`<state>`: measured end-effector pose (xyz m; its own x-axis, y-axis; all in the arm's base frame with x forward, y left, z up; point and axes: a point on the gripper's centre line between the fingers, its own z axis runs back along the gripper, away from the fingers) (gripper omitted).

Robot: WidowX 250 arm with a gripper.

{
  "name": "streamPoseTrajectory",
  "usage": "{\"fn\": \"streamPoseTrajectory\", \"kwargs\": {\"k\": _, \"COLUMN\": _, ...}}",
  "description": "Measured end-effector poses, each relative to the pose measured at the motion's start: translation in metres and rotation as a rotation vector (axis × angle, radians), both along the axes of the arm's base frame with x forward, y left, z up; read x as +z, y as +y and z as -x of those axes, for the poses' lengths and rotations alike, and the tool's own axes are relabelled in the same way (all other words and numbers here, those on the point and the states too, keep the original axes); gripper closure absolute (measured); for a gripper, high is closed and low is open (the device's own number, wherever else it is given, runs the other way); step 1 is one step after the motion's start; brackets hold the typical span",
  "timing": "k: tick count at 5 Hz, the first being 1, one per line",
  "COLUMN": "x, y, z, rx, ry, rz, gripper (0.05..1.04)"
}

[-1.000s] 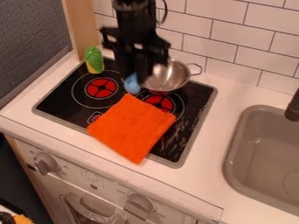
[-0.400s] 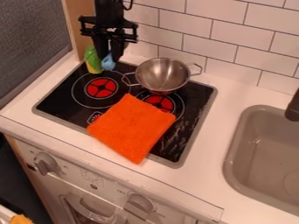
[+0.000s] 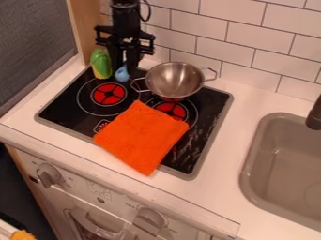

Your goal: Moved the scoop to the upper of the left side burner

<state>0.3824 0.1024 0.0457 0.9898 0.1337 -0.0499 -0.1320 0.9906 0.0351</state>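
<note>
While the bowl of the blue scoop [image 3: 121, 74] shows at the back left part of the black cooktop [image 3: 63, 107], behind the left red burner [image 3: 109, 94], its upper end sits between the fingertips of the black gripper [image 3: 125, 68], which are closed on it. Whether the scoop touches the glass cannot be told. Just to its left, near the cooktop's back left corner, stands the green-and-yellow toy corn [image 3: 101, 64], upright with a slight tilt. On the other side is the two-handled steel pot [image 3: 174, 80], upright at the back, one loop handle pointing toward the left burner and the other toward the wall. A little red glows under the pot's front edge. In front of the pot, the orange cloth [image 3: 143, 137] lies flat across the cooktop, covering part of the right red burner [image 3: 171, 111] and coming over the front rim at one corner. Around all this runs the white countertop [image 3: 222, 140], with a grey sink [image 3: 282, 164] and a dark faucet [image 3: 315, 115] on the right. Below the counter's front edge are two grey knobs, the left one [image 3: 49, 176] and the right one [image 3: 149, 219], while white tiles [image 3: 235, 40] line the wall behind.
</note>
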Motion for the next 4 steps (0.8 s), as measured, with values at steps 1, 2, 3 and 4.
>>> {"fn": "streamPoseTrajectory", "kwargs": {"k": 1, "x": 0.0, "y": 0.0, "z": -0.001, "rx": -0.022, "ry": -0.004, "rz": -0.007, "gripper": 0.364}}
{"fn": "streamPoseTrajectory", "kwargs": {"k": 2, "x": -0.006, "y": 0.0, "z": 0.005, "rx": -0.016, "ry": 0.015, "rz": -0.013, "gripper": 0.115}}
{"fn": "streamPoseTrajectory", "kwargs": {"k": 3, "x": 0.012, "y": -0.012, "z": 0.015, "rx": -0.018, "ry": -0.017, "rz": -0.018, "gripper": 0.077}}
{"fn": "streamPoseTrajectory", "kwargs": {"k": 4, "x": 0.028, "y": -0.024, "z": 0.027, "rx": -0.026, "ry": -0.07, "rz": -0.003, "gripper": 0.083}}
